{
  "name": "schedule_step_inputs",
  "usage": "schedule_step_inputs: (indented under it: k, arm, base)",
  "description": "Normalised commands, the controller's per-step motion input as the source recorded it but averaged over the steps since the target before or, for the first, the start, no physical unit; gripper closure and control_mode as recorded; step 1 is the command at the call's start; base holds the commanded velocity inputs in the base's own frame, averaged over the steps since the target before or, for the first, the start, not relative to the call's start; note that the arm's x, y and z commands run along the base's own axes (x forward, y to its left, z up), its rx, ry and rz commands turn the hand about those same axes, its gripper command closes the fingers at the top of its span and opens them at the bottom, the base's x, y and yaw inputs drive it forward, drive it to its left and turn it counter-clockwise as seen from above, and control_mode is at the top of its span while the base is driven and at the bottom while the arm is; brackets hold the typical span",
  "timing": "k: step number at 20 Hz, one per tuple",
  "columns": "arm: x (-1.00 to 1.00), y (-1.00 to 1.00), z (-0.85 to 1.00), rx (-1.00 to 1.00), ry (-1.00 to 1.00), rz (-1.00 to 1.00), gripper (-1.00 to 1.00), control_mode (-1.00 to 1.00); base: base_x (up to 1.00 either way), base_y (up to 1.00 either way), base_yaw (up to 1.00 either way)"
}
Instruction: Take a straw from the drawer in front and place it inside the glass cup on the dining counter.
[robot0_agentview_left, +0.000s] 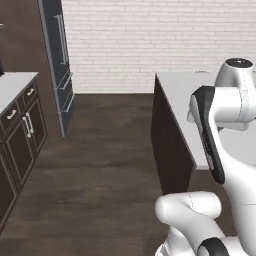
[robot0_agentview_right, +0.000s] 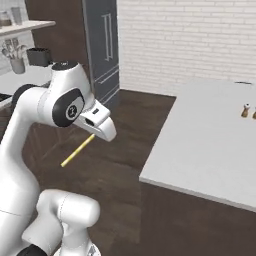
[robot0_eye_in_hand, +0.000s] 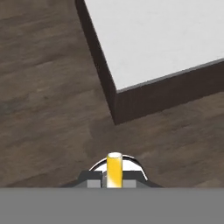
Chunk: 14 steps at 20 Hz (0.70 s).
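My gripper (robot0_eye_in_hand: 114, 180) is shut on the straw (robot0_eye_in_hand: 114, 167), a pale yellow stick that points away from the hand between the two dark fingers (robot0_eye_in_hand: 93, 181). In the right base view the straw (robot0_agentview_right: 76, 150) slants down and to the left from under the white hand, above the dark wood floor. The dining counter (robot0_agentview_right: 210, 145), white-topped with dark sides, lies to the right of the hand, and its near corner (robot0_eye_in_hand: 114, 89) is ahead of the straw. The same dining counter (robot0_agentview_left: 187, 97) shows behind my arm. The glass cup is out of view. I cannot tell which front is the drawer.
Dark brown cabinets (robot0_agentview_left: 20, 132) with shut drawer fronts and silver handles line the left. A tall dark grey fridge (robot0_agentview_left: 59, 55) stands against the brick wall. Two small brown shakers (robot0_agentview_right: 245, 110) sit on the island's far right. Open wood floor (robot0_agentview_left: 100, 165) lies between cabinets and island.
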Motion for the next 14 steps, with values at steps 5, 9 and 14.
schedule_step_inputs:
  k: [5,9,14]
  arm:
    - [0.0,0.0,0.0,0.0,0.0,0.0,1.0,1.0]
    - [0.0,0.0,0.0,0.0,0.0,0.0,1.0,1.0]
    - [0.0,0.0,0.0,0.0,0.0,0.0,1.0,1.0]
  base:
    - [0.88,0.83,-0.4]
    - [0.6,1.0,-0.36]
    - [0.85,0.89,-0.32]
